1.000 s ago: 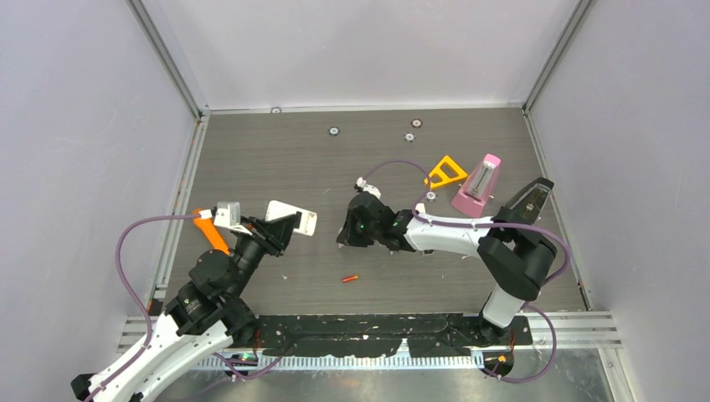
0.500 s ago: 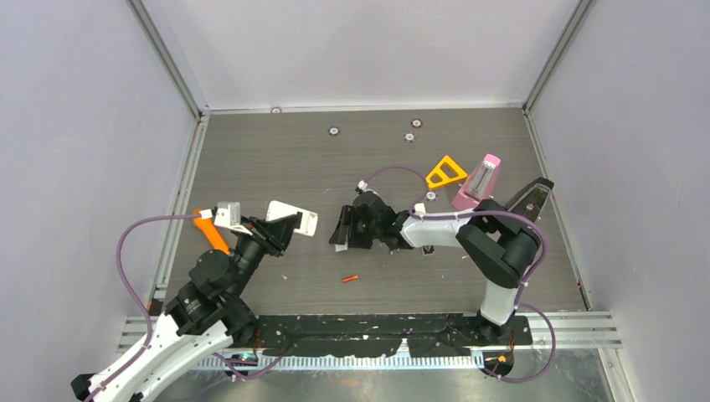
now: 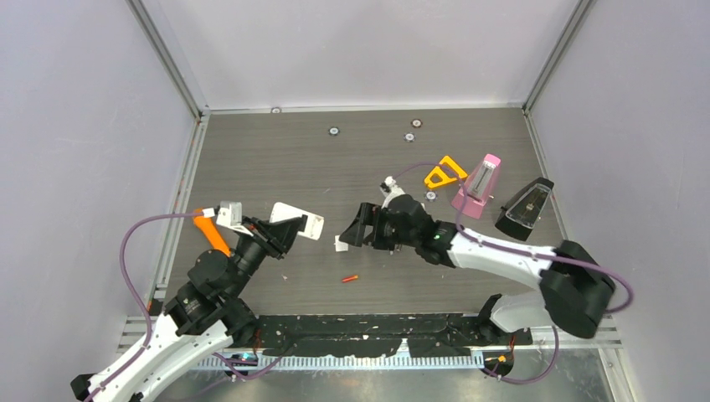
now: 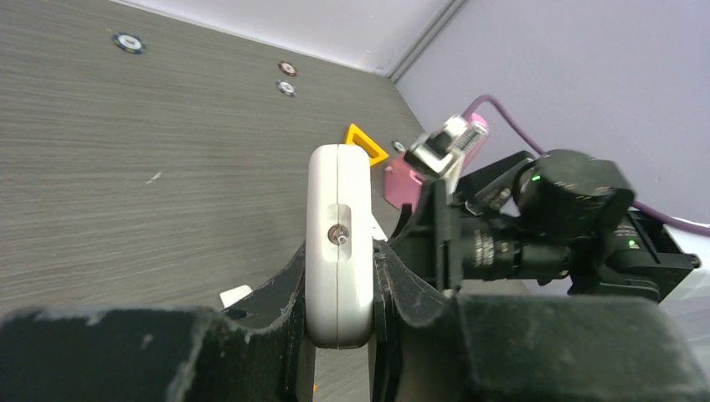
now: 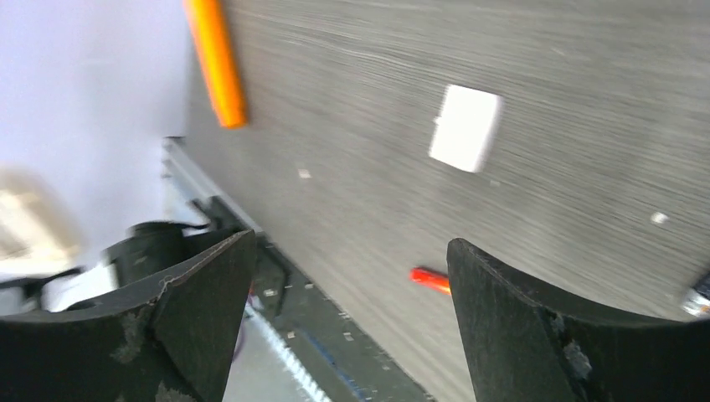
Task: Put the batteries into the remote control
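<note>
Top view: left gripper (image 3: 287, 229) clamped on the white remote (image 3: 298, 220), which is held off the table (image 3: 276, 159) and pointing toward the centre. Right gripper (image 3: 355, 229) faces it from the other side, jaws apart, nothing between them. A small white flat piece (image 3: 341, 244) lies on the table just below the right gripper's tips. One orange-red battery (image 3: 350, 278) lies alone on the table, nearer the arm bases, apart from both grippers. No other batteries can be made out. Orange stick (image 3: 209, 231) beside the left arm; yellow triangle (image 3: 444, 173), pink object (image 3: 477, 186) and black wedge (image 3: 525, 209) off to the right. Left wrist view: the remote (image 4: 338, 243) stands edge-on, pinched between the two black fingers (image 4: 285, 289), a small metal contact showing in a recess on its narrow face. The right arm's wrist fills the right side of the view. Right wrist view, blurred: both fingers (image 5: 197, 310) wide apart and empty, with the battery (image 5: 430, 280) on the table by the right-hand finger, the white piece (image 5: 465, 127) farther off, and the stick (image 5: 216, 60) at top left.
</note>
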You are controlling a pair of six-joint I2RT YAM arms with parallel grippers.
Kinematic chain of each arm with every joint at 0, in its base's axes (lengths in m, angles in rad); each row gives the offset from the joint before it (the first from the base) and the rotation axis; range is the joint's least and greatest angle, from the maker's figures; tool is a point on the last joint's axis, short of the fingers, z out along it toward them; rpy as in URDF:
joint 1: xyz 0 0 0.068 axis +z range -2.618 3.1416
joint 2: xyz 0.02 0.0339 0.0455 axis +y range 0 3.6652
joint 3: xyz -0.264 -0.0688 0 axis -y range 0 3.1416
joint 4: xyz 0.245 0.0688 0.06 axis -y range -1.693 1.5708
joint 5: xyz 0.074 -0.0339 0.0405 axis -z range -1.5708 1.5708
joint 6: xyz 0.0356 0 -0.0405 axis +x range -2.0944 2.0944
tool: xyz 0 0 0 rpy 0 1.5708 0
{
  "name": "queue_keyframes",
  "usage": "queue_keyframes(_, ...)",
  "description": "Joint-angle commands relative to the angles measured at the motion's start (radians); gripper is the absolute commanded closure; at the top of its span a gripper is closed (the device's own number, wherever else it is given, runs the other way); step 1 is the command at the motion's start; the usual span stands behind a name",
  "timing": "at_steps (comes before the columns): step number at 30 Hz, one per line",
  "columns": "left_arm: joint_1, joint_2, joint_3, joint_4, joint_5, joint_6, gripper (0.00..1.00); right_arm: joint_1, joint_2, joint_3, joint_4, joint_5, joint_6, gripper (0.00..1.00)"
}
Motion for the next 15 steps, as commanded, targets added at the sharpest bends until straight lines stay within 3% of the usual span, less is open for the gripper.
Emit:
queue_keyframes(1, 0.001, -0.01, 0.057, 0.064, 0.071, -0.068, 1.0, 0.005, -0.204, -0.042, 0.188, -0.104, -0.062, 0.11)
queue_keyframes(7, 0.001, -0.016, 0.05, 0.114, 0.122, -0.244, 1.0, 0.016, -0.34, -0.131, 0.527, -0.254, 0.029, 0.05)
queue_keyframes(12, 0.001, 0.0, -0.011, 0.279, 0.193, -0.4, 1.0, 0.052, -0.299, -0.107, 0.665, -0.25, 0.114, 0.03)
queue_keyframes(15, 0.001, 0.017, -0.012, 0.309, 0.216, -0.426, 1.0, 0.076, -0.282, -0.083, 0.661, -0.221, 0.116, 0.03)
